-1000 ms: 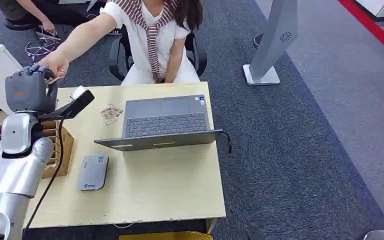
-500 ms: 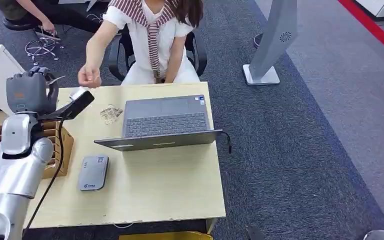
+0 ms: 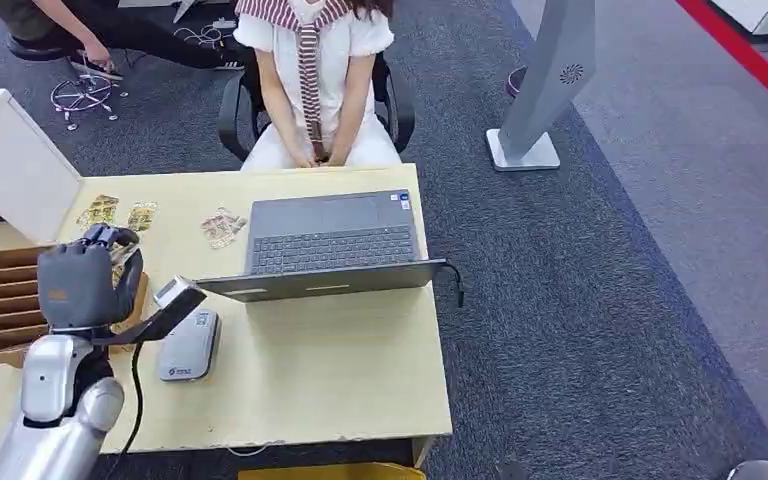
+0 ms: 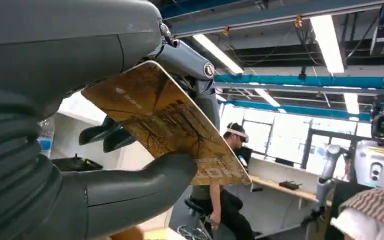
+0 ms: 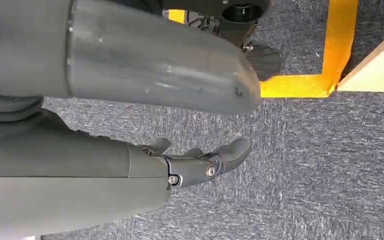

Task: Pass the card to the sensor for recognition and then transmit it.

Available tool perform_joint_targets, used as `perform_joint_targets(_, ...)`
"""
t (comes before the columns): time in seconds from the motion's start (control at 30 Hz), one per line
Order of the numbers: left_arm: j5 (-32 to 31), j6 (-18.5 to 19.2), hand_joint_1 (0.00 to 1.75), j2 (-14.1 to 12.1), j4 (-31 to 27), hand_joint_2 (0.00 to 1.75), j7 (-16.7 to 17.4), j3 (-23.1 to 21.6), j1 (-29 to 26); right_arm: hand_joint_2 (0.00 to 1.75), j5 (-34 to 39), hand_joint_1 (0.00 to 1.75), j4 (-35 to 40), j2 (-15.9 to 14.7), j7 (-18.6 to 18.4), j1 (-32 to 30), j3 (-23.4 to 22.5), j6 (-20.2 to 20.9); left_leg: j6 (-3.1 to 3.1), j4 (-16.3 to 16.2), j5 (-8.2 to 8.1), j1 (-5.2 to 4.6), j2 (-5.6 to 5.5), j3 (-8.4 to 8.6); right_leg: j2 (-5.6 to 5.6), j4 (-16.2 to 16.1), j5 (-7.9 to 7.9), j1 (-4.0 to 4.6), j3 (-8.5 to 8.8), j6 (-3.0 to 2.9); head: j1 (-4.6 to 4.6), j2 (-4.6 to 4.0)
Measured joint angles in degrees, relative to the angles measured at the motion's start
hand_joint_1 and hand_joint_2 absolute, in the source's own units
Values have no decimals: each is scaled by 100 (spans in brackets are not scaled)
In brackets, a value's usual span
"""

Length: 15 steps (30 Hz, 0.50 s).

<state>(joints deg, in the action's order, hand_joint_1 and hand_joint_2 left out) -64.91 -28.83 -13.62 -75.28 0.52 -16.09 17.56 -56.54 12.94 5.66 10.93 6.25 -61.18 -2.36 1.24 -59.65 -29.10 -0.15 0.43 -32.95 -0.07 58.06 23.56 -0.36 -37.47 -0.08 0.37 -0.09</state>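
- Fingers (image 4: pixel 190 55) of my left hand (image 3: pixel 85 285): dark, lying along the far face of the card (image 4: pixel 165 120), with the thick grey thumb (image 4: pixel 140 182) pressing its near face; a pinch, card held.
- Card: gold-brown, printed; in the left wrist view it stands clear of the palm at a slant. I cannot make it out in the head view, where the back of the hand hides it.
- Sensor (image 3: pixel 188 345): flat grey reader lying on the desk (image 3: pixel 340 370), just beside my left hand, on the laptop (image 3: pixel 325 245) side of it.
- Progress, my judgement: card is in hand, so the pickup is done. Presenting it to the sensor reads as the step in hand; whether it has already registered I cannot tell. Handing it over is left.
- Person (image 3: pixel 315 75): seated across the desk, both hands in the lap, not reaching.
- Other cards (image 3: pixel 120 213): a few lie on the far part of the desk; the brown slotted box (image 3: pixel 10 300) sits beside my hand.
- Left arm pose: forearm rising from the lower edge of the head view, hand raised above the desk near the box, back of hand toward the camera.
- Right hand (image 5: pixel 200 162): hanging over grey carpet, fingers loosely apart, holding nothing.
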Motion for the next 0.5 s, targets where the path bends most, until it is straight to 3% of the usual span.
perform_joint_targets(0.5,13,42,175,-44,-321,175,0,35,-303,0,-4,0,0,0,0,0,0,0,-2,0,2,2,-3,0,-1,3,-4,1,0,-3,2,2)
